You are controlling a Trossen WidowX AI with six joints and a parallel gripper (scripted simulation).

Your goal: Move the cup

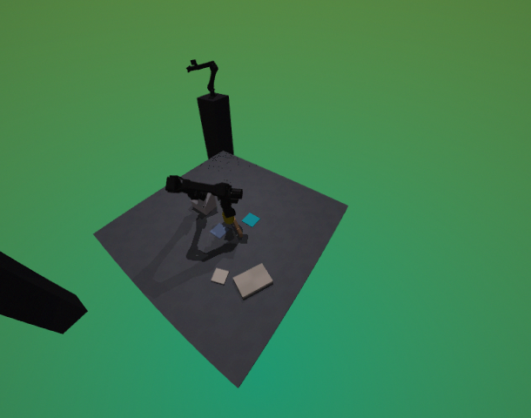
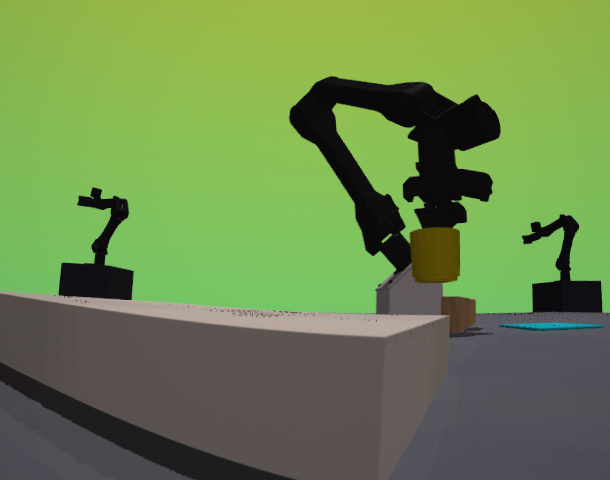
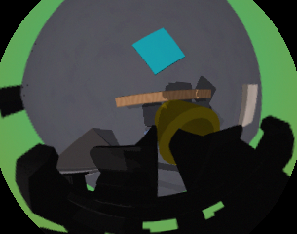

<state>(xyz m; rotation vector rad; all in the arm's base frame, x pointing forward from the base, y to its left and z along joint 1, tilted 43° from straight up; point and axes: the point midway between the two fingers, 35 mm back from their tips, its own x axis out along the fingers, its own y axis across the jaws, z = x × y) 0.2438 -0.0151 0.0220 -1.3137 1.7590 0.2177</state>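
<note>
Cup in the top view: small yellow spot under the arm's wrist, between the pale blue pad and the teal pad, with a thin wooden bar just beside. Too small here to judge height or tilt.

Exterior view: cup hanging in the air, upright, above the brown block and left of the teal pad. Gripper clenched on the cup from above, at the rim. Probably a stiff, smooth-walled thing, light by itself but with loose marbles inside, so likely sensitive to tilt and sudden stops. Rim grip seems right; best kept level.

Wrist view: cup seen as a yellow ring, opening toward the camera, partly hidden by dark fingers. Marbles not distinguishable. Wooden bar lying between cup and teal pad; possible obstacle if carried low.
</note>
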